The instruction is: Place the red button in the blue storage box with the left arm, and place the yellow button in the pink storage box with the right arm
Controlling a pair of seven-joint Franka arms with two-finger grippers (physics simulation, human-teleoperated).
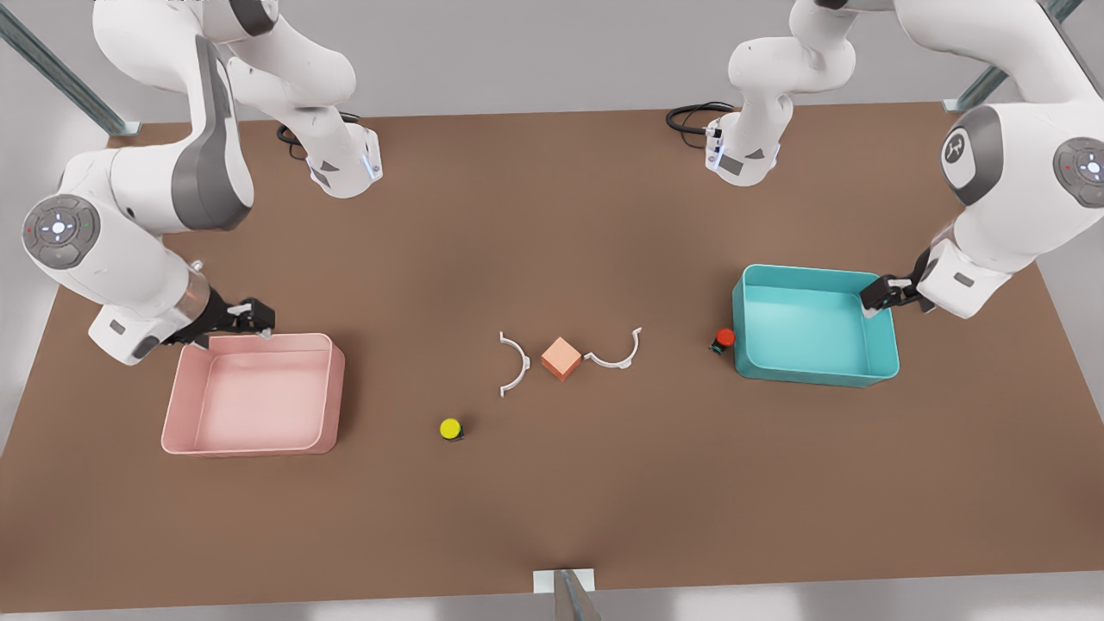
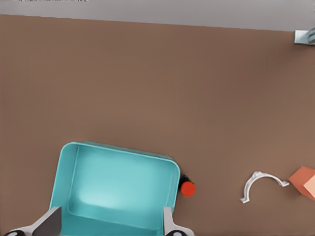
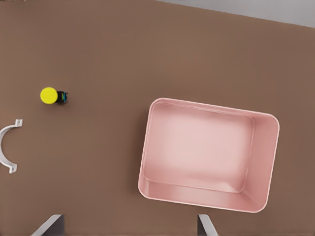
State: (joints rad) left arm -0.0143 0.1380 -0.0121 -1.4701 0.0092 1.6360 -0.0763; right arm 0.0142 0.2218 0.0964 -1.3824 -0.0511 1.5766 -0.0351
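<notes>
The red button (image 1: 724,338) (image 2: 187,188) lies on the brown table, touching the blue storage box (image 1: 815,375) (image 2: 118,147) on its side toward the table's middle. My left gripper (image 1: 881,297) (image 2: 108,216) hovers open over that box's outer corner at the front view's right. The yellow button (image 1: 450,429) (image 3: 48,95) rests on the table between the centre and the pink storage box (image 1: 250,448) (image 3: 211,105). My right gripper (image 1: 254,317) (image 3: 128,221) is open above the pink box's far edge at the front view's left. Both boxes hold nothing.
An orange-pink cube (image 1: 561,358) sits at the table's centre between two white curved clips (image 1: 516,364) (image 1: 617,352). Black cables (image 1: 694,116) lie by the arm bases at the back. A metal post (image 1: 565,591) stands at the near table edge.
</notes>
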